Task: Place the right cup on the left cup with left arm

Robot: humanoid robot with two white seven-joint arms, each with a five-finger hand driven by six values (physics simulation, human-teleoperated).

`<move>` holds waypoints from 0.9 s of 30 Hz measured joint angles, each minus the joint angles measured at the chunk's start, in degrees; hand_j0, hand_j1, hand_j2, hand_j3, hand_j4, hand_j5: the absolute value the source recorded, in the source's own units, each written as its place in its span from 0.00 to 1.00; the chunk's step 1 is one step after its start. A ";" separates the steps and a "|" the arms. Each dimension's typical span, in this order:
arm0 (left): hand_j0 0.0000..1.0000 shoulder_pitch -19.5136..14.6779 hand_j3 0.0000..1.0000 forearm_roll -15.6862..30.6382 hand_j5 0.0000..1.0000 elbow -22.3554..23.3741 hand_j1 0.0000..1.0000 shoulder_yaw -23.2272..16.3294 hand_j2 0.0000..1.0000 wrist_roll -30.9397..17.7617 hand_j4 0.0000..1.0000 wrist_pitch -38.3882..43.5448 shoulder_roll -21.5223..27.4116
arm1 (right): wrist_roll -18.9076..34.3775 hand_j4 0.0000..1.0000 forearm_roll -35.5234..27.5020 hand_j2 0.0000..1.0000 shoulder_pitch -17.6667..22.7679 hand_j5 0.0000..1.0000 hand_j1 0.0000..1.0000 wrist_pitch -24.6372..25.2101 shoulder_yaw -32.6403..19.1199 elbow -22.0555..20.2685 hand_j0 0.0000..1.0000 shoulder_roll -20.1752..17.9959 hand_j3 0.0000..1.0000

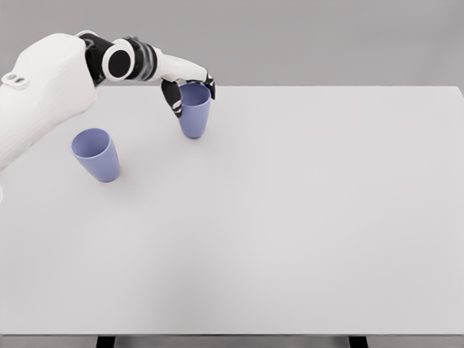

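Two lilac cups stand upright on the white table (290, 217). The left cup (96, 154) stands alone near the table's left side. Further back is the right cup (194, 114), with my left hand (190, 90) at its rim. The dark fingers (172, 95) curl around the cup's upper left side and over its far edge. This cup appears to rest on the table. My left arm comes in from the upper left.
The table's far edge (326, 87) runs just behind the held cup. Two dark table legs show under the front edge.
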 measured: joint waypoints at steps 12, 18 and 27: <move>0.74 -0.26 0.74 0.20 0.74 -5.95 0.74 0.15 0.74 0.00 0.74 0.06 4.21 | 0.00 1.00 0.01 1.00 0.00 1.00 1.00 0.00 -0.02 0.00 1.00 0.00 1.00; 0.73 -0.35 0.73 0.32 0.73 -9.72 0.73 0.58 0.73 0.00 0.73 0.08 6.77 | 0.00 1.00 0.01 1.00 0.00 1.00 1.00 0.00 0.00 0.00 1.00 0.00 1.00; 0.73 -0.35 0.73 0.43 0.73 -15.42 0.73 1.46 0.73 0.00 0.73 0.32 10.89 | 0.00 1.00 0.00 1.00 0.00 1.00 1.00 0.00 -0.01 0.00 1.00 0.00 1.00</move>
